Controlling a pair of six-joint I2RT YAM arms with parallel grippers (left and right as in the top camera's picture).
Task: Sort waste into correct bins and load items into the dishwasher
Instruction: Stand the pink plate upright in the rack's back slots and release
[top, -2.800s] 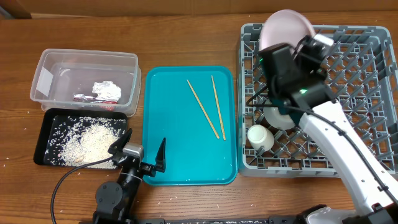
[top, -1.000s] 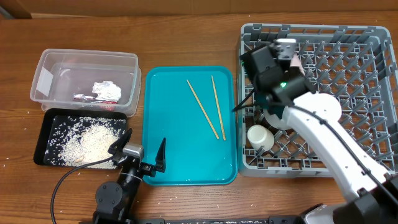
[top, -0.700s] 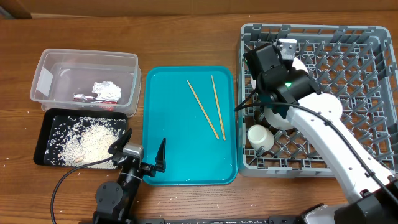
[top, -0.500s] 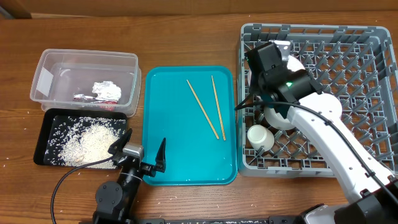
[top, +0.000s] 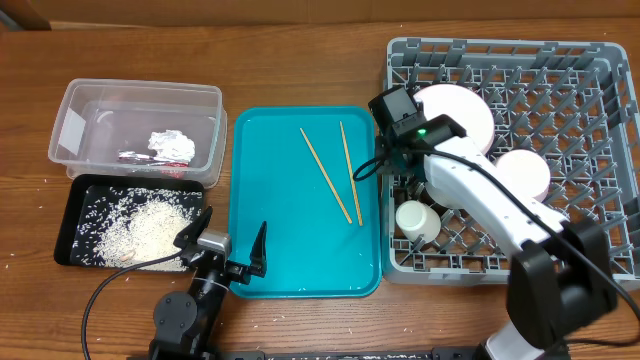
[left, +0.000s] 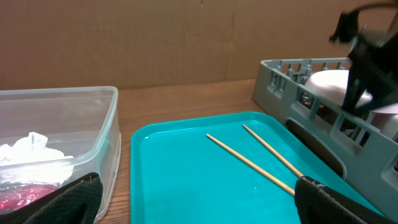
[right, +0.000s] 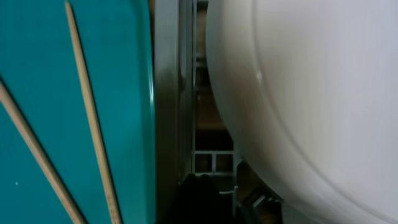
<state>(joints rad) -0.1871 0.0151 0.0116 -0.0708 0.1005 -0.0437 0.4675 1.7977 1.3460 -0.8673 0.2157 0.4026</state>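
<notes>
The right tool (top: 392, 118) is held over the left wall of the rack (top: 600, 70), beside the plate (top: 455, 112). It is closed. The left tool (top: 235, 222) is spread wide and empty at the near edge of the tray (top: 290, 270). 2 chopsticks (top: 351, 172) are seen lying on that tray.

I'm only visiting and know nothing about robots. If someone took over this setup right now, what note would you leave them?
Left gripper: jaws open, empty, by the teal tray.
Right gripper: above the dish rack at its left edge, jaws closed.
Done: plate, two visible bowls and cup in the rack; rice in the black tray; wrapper in the clear tub.
To do: both chopsticks, lying on the teal tray, go into the rack.
</notes>
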